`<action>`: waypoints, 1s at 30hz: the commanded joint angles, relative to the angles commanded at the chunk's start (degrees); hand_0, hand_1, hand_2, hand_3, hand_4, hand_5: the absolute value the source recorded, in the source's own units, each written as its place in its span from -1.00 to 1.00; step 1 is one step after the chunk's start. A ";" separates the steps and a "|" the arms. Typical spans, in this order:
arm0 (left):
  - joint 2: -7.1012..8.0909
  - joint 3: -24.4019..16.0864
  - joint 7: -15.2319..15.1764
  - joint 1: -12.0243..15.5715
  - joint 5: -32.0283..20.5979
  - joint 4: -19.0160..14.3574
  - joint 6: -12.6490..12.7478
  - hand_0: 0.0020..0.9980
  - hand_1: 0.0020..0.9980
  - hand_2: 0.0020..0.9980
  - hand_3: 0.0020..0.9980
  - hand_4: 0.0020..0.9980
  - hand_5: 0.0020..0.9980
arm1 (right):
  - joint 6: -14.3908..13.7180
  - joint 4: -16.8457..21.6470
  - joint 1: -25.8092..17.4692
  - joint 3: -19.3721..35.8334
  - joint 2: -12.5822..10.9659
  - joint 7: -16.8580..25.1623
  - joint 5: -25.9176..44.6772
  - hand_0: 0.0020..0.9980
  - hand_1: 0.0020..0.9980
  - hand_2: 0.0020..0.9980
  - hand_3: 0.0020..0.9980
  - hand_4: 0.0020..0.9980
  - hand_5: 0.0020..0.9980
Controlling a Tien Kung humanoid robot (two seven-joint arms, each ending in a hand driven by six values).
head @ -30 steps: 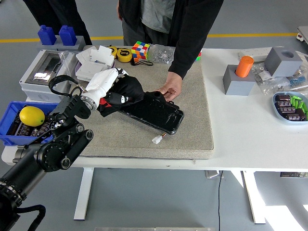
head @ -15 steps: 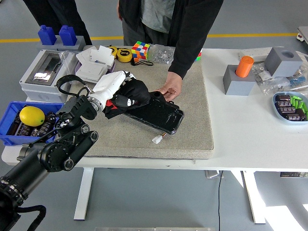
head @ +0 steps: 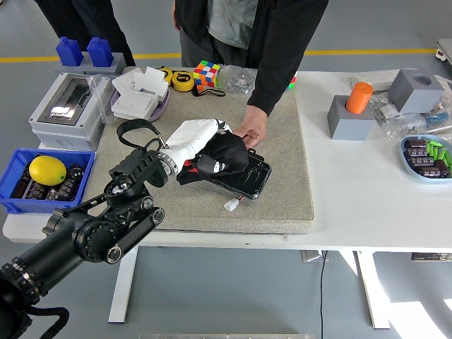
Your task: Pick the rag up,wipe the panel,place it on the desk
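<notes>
My left hand [head: 212, 145], white-shelled on a black arm, is shut on a black rag [head: 224, 157] and presses it onto the glossy black panel [head: 248, 179]. The panel lies slantwise on the grey felt mat [head: 282, 141] in the middle of the table. The rag covers most of the panel's left and middle; only its right end shows. A person's hand [head: 251, 132] at the far side rests on the panel's upper edge, holding it in place. My right arm is out of view.
A small white connector [head: 231, 205] lies on the mat just below the panel. A blue bin [head: 14, 185] with a lemon [head: 47, 170] sits at the left edge, a grey box [head: 63, 106] behind it. A Rubik's cube [head: 207, 73], tape measure [head: 182, 81] and grey blocks [head: 349, 116] stand further back.
My left hand has slid the rag rightward along the panel, from its left end toward the middle. The person's hand has stayed on the panel's upper edge.
</notes>
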 joint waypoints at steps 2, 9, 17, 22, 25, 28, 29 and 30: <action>-0.11 1.35 0.04 -0.25 -0.35 -0.71 0.03 -0.50 -0.34 -0.16 0.12 0.43 -1.00 | 0.00 -0.01 -0.06 0.08 0.04 0.00 -0.10 0.19 0.22 0.13 0.09 0.89 -0.23; -1.12 6.33 0.05 -1.29 -1.93 -1.31 0.09 -0.50 -0.35 -0.17 0.12 0.44 -1.00 | 0.02 0.05 0.01 -0.13 0.14 0.01 -0.09 0.19 0.22 0.13 0.09 0.89 -0.23; -1.93 7.94 -0.32 -2.05 -2.28 -1.49 0.67 -0.50 -0.36 -0.17 0.12 0.44 -1.00 | -0.04 0.01 -0.08 0.05 0.18 0.03 -0.20 0.19 0.22 0.13 0.09 0.89 -0.24; -1.90 7.08 -0.26 -2.19 -1.39 -0.68 0.94 -0.50 -0.36 -0.17 0.12 0.44 -1.00 | -0.07 0.06 -0.11 -0.15 0.21 0.03 -0.16 0.19 0.22 0.13 0.09 0.89 -0.24; -1.59 6.25 -0.19 -2.26 -0.54 0.04 1.02 -0.51 -0.36 -0.17 0.12 0.44 -1.00 | -0.09 0.09 -0.15 -0.20 0.22 0.03 -0.20 0.19 0.22 0.13 0.09 0.89 -0.24; -1.20 5.64 -0.13 -2.33 0.37 0.80 1.00 -0.51 -0.36 -0.17 0.12 0.44 -1.00 | -0.11 0.11 -0.22 0.38 0.39 0.06 -0.42 0.19 0.22 0.13 0.09 0.89 -0.24; -0.99 5.27 -0.22 -2.28 0.53 1.05 1.03 -0.51 -0.36 -0.17 0.12 0.44 -1.00 | -0.13 0.13 -0.24 0.52 0.43 0.09 -0.44 0.19 0.22 0.13 0.09 0.89 -0.24; -0.85 4.97 -0.26 -2.24 0.67 1.19 1.05 -0.51 -0.36 -0.17 0.12 0.45 -1.00 | -0.13 0.13 -0.25 0.56 0.44 0.09 -0.47 0.19 0.22 0.13 0.09 0.89 -0.24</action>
